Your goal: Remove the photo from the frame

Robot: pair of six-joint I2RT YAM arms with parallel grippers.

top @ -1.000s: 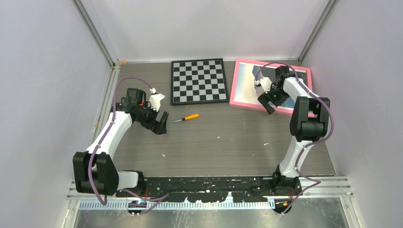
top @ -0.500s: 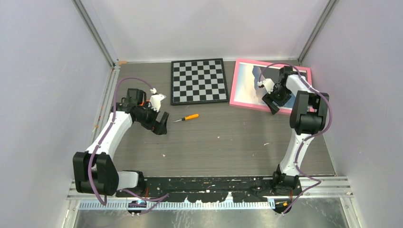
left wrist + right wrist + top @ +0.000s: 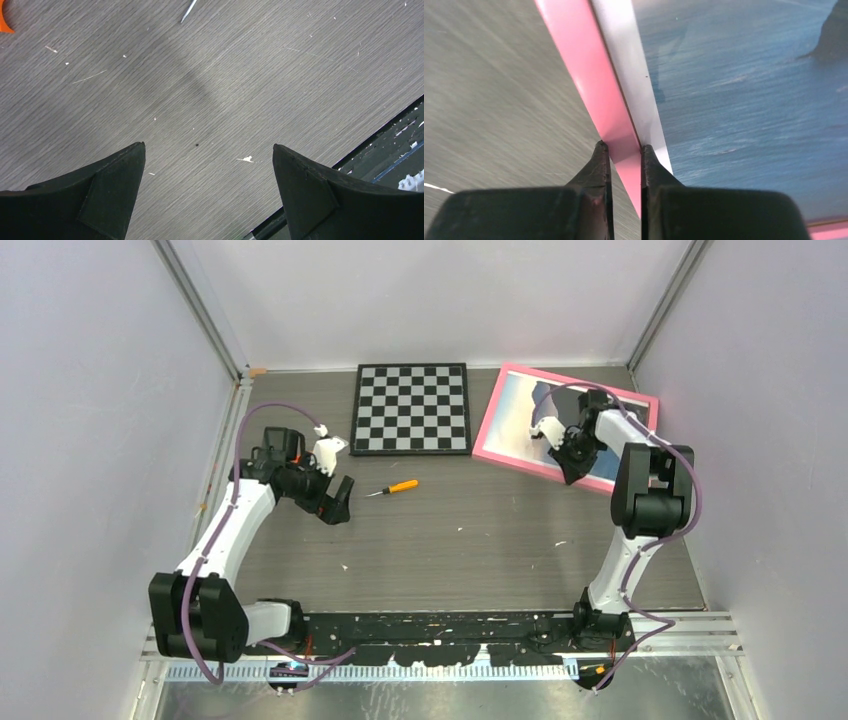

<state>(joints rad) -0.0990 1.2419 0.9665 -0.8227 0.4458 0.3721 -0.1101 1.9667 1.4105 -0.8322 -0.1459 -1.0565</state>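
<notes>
The frame (image 3: 489, 412), pink-bordered, lies at the back right of the table, skewed to the table's edges. The photo (image 3: 515, 415) sits inside it, face up. My right gripper (image 3: 572, 472) is at the frame's near long edge. The right wrist view has that gripper (image 3: 623, 147) shut on the pink border of the frame (image 3: 589, 75), one finger on the table side and one on the white strip of the photo (image 3: 744, 100). My left gripper (image 3: 340, 502) hovers at mid left, and the left wrist view has it (image 3: 209, 146) open over bare wood.
A black-rimmed chessboard (image 3: 411, 408) lies at the back centre, its near right corner next to the frame's corner. An orange-handled screwdriver (image 3: 397, 486) lies between the left gripper and the chessboard. White walls close in the back and both sides.
My right gripper has shut on the frame's near border. The frame has turned clockwise, and the chessboard has shifted slightly left. The left arm has barely moved.
</notes>
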